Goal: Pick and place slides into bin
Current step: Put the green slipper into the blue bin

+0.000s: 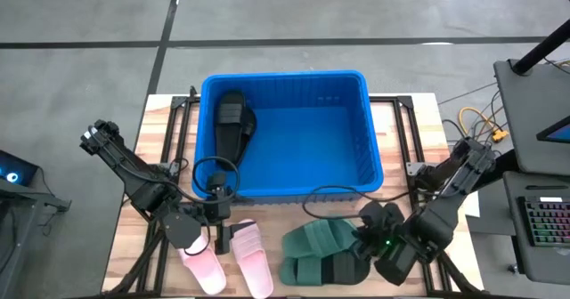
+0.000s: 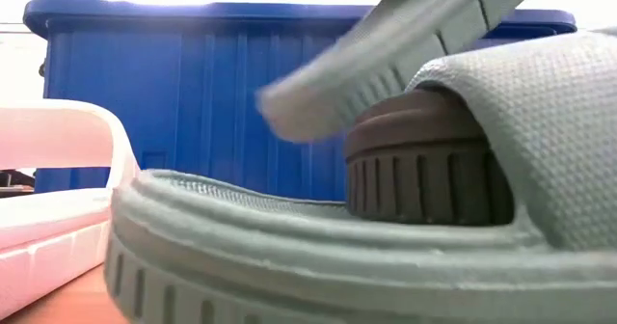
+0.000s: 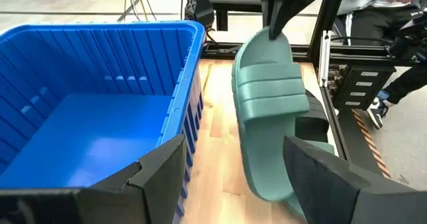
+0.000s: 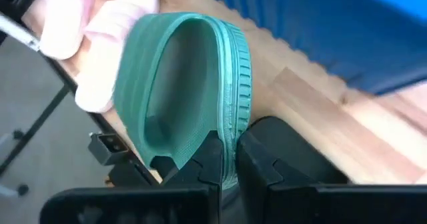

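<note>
Mid-pick: right gripper point(image 4: 227, 159) pinched tight on the rim of a green slide point(image 4: 190, 91), lifted clear of the table just in front of the blue bin point(image 1: 285, 139). Next, by judgement: carry over the rim, release. Left gripper point(image 3: 233, 177) part open, empty, beside the pink slides point(image 1: 230, 259).

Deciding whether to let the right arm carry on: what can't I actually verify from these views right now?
- High view: the right gripper and arm cover part of the green slides, so how they overlap there is hidden.
- Low view: a green slide up close blocks the lower part; much of the bin's front shows.
- Left wrist view: the left gripper is open; the pink slides are out of frame.
- Right wrist view: the bin's inside is cut off.
</note>
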Robot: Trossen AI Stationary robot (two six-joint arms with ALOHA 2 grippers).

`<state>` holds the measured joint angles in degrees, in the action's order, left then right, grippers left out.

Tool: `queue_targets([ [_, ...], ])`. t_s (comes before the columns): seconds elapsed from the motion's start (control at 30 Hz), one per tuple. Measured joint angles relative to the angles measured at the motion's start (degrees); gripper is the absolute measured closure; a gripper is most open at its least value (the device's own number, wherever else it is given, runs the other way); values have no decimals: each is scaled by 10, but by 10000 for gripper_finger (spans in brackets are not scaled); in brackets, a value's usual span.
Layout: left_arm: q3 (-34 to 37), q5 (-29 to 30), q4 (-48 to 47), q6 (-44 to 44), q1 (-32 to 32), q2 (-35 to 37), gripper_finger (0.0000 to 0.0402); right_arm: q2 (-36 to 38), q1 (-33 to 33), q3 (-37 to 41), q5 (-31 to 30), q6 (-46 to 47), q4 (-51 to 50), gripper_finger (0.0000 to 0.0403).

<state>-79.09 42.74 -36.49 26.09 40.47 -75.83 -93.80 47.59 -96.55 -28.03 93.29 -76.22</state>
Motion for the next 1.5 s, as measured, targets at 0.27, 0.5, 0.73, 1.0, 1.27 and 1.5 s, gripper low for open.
queue_targets([
  [0.27,0,0,-1,-10,0,1,169,0,0,-99,0,-148,1,388],
  [0.5,0,0,-1,-10,0,7,169,1,-11,-191,-3,-263,-8,388],
  [0.73,-1,-3,0,-9,0,13,169,1,-57,-244,-5,-364,-67,389],
  [1.0,-15,-6,0,-11,0,29,169,1,-147,-324,11,-534,-123,389],
  [1.27,-25,35,1,-26,-14,38,169,21,-293,-377,36,-773,-87,389],
  [1.5,-26,39,35,-26,-51,38,169,22,-465,-383,191,-933,-69,389],
])
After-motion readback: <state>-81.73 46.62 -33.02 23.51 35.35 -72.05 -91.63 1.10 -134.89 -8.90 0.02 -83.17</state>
